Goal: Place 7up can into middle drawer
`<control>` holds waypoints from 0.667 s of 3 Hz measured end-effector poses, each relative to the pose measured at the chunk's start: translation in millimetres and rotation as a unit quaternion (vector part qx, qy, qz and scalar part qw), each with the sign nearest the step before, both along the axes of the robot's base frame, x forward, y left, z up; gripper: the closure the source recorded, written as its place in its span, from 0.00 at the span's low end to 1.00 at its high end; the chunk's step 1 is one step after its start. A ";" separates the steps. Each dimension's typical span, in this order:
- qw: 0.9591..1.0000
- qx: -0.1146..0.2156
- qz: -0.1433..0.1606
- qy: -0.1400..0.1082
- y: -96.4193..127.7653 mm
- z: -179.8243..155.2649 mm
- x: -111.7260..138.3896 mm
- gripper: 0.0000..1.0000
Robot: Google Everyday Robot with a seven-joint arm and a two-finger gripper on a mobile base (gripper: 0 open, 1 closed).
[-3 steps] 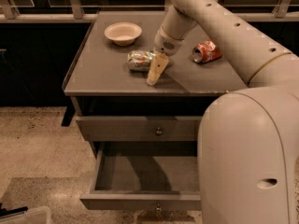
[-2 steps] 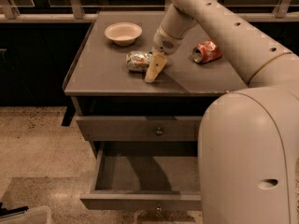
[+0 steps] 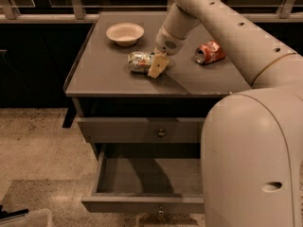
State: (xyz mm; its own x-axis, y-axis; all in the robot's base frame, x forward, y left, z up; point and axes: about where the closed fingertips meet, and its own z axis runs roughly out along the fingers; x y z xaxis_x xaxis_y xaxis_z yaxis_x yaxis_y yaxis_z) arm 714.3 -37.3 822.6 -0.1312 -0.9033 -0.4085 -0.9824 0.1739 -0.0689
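The 7up can [image 3: 138, 62] lies on its side on the cabinet top [image 3: 99, 74], left of centre, silver with a green label. My gripper [image 3: 155, 66] is down at the can's right end, touching or just in front of it, and hides that end. The middle drawer [image 3: 142, 176] is pulled out and open below, with its knob [image 3: 161, 211] on the front edge. Nothing shows inside it.
A cream bowl [image 3: 125, 33] stands at the back left of the top. A red-orange soda can [image 3: 209, 52] lies to the right of my gripper. The upper knobbed drawer front [image 3: 161, 133] is closed. My arm and base fill the right side of the view.
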 end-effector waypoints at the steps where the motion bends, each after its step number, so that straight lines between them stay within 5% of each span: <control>1: 1.000 0.000 0.000 0.000 0.0 5.5 0.0 1.00; 2: 1.000 -0.006 -0.016 -0.024 -8.8 12.7 -7.8 1.00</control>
